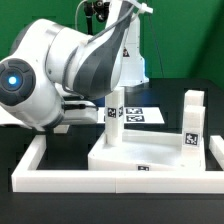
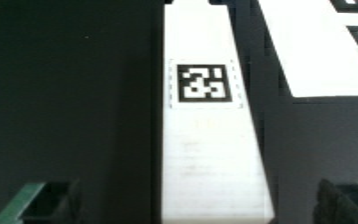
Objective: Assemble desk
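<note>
While the arm (image 1: 75, 65) fills the exterior view's left and hides its own end there, we turn to the wrist view, where the gripper (image 2: 190, 200) shows two dark fingertips (image 2: 34, 198) spread wide, one at seven o'clock and the other at five o'clock of the picture, with nothing pinched between them. Running up between those fingertips, yet touching neither, we see a long white leg (image 2: 208, 130) with a black-and-white tag (image 2: 202, 84) printed on its face. At one o'clock beyond it lies the marker board (image 2: 336, 50), flat on the dark table (image 2: 69, 100). In the exterior view we find the tabletop (image 1: 150, 152) lying flat at about five o'clock of the frame, with one leg standing upright on it at its far corner toward the exterior view's left (image 1: 114, 118) and a second leg (image 1: 191, 120) upright toward three o'clock, each carrying a tag. The white border wall (image 1: 30, 160) runs along the table around the tabletop's near side.
</note>
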`<state>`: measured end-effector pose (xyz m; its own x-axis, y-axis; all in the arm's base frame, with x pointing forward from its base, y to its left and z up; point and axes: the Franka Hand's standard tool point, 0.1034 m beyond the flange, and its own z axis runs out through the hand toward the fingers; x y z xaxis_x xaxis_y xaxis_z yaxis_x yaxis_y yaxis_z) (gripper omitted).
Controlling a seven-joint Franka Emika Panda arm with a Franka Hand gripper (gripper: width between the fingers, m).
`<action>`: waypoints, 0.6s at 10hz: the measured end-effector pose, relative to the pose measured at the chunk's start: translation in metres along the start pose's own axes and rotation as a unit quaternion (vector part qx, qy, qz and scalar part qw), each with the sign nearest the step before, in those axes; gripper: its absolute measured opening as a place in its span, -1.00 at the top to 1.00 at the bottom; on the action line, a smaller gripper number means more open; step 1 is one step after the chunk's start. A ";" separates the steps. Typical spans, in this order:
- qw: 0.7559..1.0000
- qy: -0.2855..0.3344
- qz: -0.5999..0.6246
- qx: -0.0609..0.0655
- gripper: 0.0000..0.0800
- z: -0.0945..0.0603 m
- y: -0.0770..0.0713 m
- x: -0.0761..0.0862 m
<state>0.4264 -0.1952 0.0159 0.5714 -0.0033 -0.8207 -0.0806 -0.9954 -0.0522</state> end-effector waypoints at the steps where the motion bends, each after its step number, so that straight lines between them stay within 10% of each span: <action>1: 1.000 0.000 0.000 0.000 -0.62 0.000 0.001 0.000; 6: 1.000 0.011 -0.001 0.001 -0.62 0.012 -0.003 -0.007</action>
<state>0.4129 -0.1912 0.0154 0.5900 -0.0036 -0.8074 -0.0817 -0.9951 -0.0553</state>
